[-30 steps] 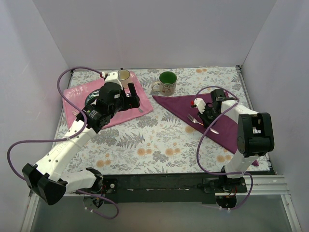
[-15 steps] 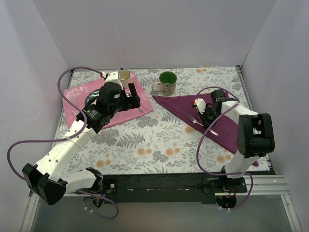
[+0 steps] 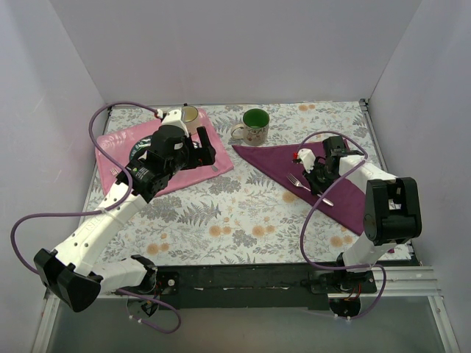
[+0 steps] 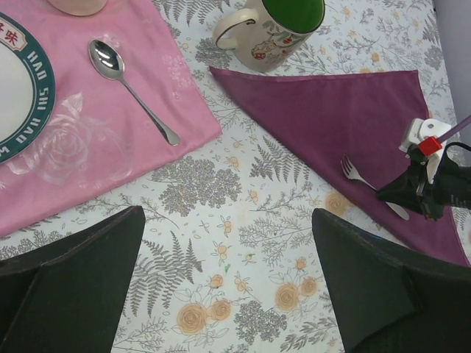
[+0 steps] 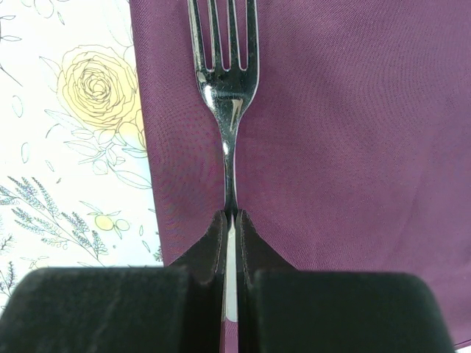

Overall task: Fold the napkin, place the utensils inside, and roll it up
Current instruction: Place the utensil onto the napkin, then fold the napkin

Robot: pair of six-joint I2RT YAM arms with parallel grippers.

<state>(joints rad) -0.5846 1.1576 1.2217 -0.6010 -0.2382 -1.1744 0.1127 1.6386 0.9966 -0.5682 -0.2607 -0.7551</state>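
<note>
The dark purple napkin (image 3: 335, 187) lies folded into a triangle at the right of the table, also seen in the left wrist view (image 4: 331, 118). The silver fork (image 5: 227, 88) rests on it near its left edge, tines pointing away from my right gripper (image 5: 232, 220), which is shut on the fork's handle. From above, the fork (image 3: 296, 182) and right gripper (image 3: 318, 176) sit low on the napkin. The silver spoon (image 4: 129, 88) lies on the pink mat. My left gripper (image 4: 228, 279) hangs open above the bare tablecloth, holding nothing, its fingers (image 4: 73, 279) wide apart.
A mug with a green inside (image 3: 255, 126) stands at the back middle, just beyond the napkin's tip. The pink mat (image 3: 121, 140) at the back left carries a plate (image 4: 15, 95) and a beige cup (image 3: 189, 115). White walls close in three sides.
The right arm's elbow has shifted slightly toward the near right. The fork, the napkin and the left arm stay where they were.
</note>
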